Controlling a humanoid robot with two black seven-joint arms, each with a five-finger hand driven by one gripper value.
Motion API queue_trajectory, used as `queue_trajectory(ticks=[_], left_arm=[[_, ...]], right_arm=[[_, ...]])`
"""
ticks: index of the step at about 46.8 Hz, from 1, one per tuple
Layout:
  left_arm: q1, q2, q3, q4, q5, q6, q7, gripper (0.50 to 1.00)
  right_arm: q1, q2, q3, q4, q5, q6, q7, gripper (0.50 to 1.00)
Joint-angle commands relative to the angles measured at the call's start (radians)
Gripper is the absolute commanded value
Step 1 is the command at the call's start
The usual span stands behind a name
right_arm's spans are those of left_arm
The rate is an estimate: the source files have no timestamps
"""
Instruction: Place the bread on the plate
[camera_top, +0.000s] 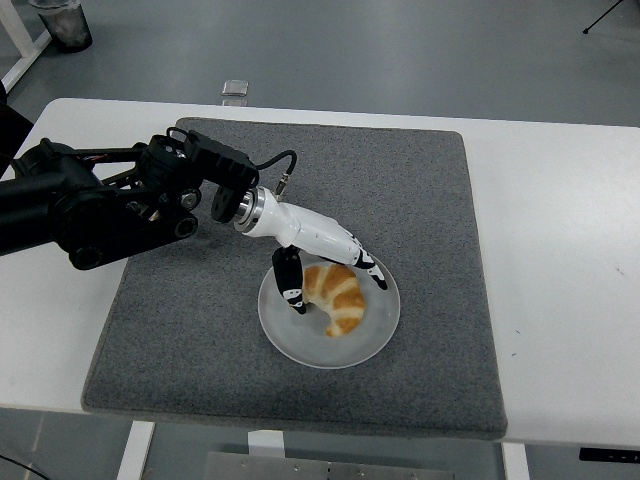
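A golden croissant (336, 296) lies on the pale round plate (372, 335) near the middle of the grey mat. My left hand (330, 270) is white with black finger joints and hovers just over the croissant's far side. Its fingers (291, 286) are spread apart, the thumb down at the croissant's left end and the others reaching past its right. The hand holds nothing. The black left arm (110, 205) comes in from the left edge. No right arm shows.
The grey mat (420, 190) covers most of the white table (560, 250). A small clear object (236, 90) sits at the table's far edge. A dark container (65, 22) stands on the floor at the top left.
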Motion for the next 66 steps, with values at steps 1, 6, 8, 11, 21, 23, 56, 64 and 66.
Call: queue_trajectory(ticks=[1,6,8,11,21,23,56,64,66], left_arm=[[0.000,0.002,-0.011,-0.001,-0.004,0.000,0.000,0.992],[-0.009,0.003,-0.019,-0.004,-0.047,0.000,0.000,0.992],[-0.015,0.006,-0.030,-0.006,-0.078,0.000,-0.002,0.992],[-0.021,0.008,-0.050,-0.007,-0.125,-0.002,0.000,0.992],[-0.021,0.020,-0.172,0.034,-0.248,-0.002,0.000,0.992],[-0.017,0.022,-0.194,0.065,-0.285,0.000,0.000,0.992],[-0.005,0.020,-0.281,0.663,-1.374,0.063,0.076,0.992],[0.017,0.014,-0.280,0.784,-1.636,0.063,0.170,0.992],[0.029,0.014,-0.281,0.800,-1.677,0.063,0.172,0.992]], right_arm=[[0.000,0.000,0.000,0.000,0.000,0.000,0.000,0.952],[0.000,0.000,0.000,0.000,0.000,0.000,0.000,0.952],[0.000,0.000,0.000,0.000,0.000,0.000,0.000,0.954],[0.000,0.000,0.000,0.000,0.000,0.000,0.000,0.952],[0.000,0.000,0.000,0.000,0.000,0.000,0.000,0.952],[0.000,0.000,0.000,0.000,0.000,0.000,0.000,0.952],[0.000,0.000,0.000,0.000,0.000,0.000,0.000,0.952],[0.000,0.000,0.000,0.000,0.000,0.000,0.000,0.952],[0.000,0.000,0.000,0.000,0.000,0.000,0.000,0.952]])
